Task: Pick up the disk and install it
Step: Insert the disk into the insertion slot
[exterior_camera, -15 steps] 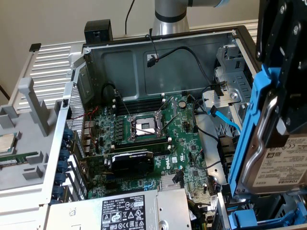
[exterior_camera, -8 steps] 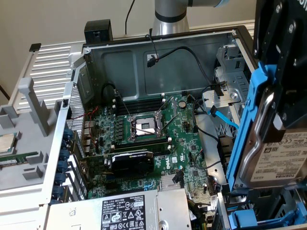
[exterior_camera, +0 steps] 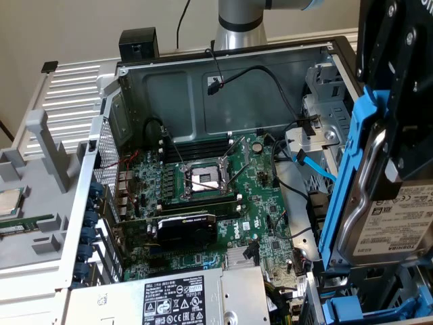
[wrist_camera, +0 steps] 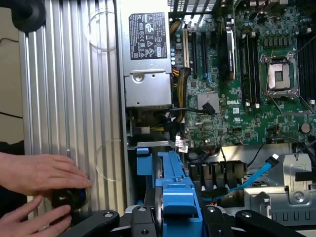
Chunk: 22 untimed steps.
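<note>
The disk (exterior_camera: 396,220), a silver hard drive with a white Toshiba label, hangs on edge at the exterior view's right, clipped in its blue plastic frame (exterior_camera: 346,183). My gripper (exterior_camera: 399,159) comes down from above and is shut on it. In the wrist view the blue frame (wrist_camera: 175,197) stands between my black fingers (wrist_camera: 140,219), gripper (wrist_camera: 177,219) closed around it. The disk is held above the drive-bay area of the open computer case, beside the metal bay cage (exterior_camera: 323,112) and a loose blue data cable (exterior_camera: 315,166).
The open case holds the green motherboard (exterior_camera: 260,196) with a bare processor socket (exterior_camera: 203,179), a black card (exterior_camera: 186,229) and the grey power-supply box (exterior_camera: 183,298). A small silver chip (exterior_camera: 7,202) lies on the grey fixture outside. A person's hands (wrist_camera: 39,173) rest on the ribbed panel (wrist_camera: 74,89).
</note>
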{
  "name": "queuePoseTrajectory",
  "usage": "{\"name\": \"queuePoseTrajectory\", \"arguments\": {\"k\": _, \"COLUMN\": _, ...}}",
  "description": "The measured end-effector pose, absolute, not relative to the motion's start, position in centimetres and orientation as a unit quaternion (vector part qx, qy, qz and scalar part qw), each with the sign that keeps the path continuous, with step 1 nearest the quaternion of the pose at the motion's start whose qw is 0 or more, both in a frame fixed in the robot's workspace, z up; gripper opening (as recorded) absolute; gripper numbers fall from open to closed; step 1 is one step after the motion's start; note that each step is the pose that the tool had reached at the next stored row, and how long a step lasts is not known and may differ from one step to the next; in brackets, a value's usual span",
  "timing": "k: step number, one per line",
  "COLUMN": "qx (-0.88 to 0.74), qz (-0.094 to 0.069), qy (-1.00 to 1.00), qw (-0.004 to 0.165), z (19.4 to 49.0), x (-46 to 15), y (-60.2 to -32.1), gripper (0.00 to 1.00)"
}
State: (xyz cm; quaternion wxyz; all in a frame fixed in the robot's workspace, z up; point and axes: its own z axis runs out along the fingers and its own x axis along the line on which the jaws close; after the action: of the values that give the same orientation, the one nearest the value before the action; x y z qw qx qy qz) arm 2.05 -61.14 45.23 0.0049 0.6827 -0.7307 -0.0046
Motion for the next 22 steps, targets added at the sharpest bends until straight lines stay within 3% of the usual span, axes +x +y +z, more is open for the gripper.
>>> {"name": "queuePoseTrajectory", "arguments": {"k": 22, "qx": 0.702, "qz": 0.001, "qy": -0.712, "qw": 0.01, "z": 44.44, "x": 2.05, "y": -61.02, "gripper": 0.37}}
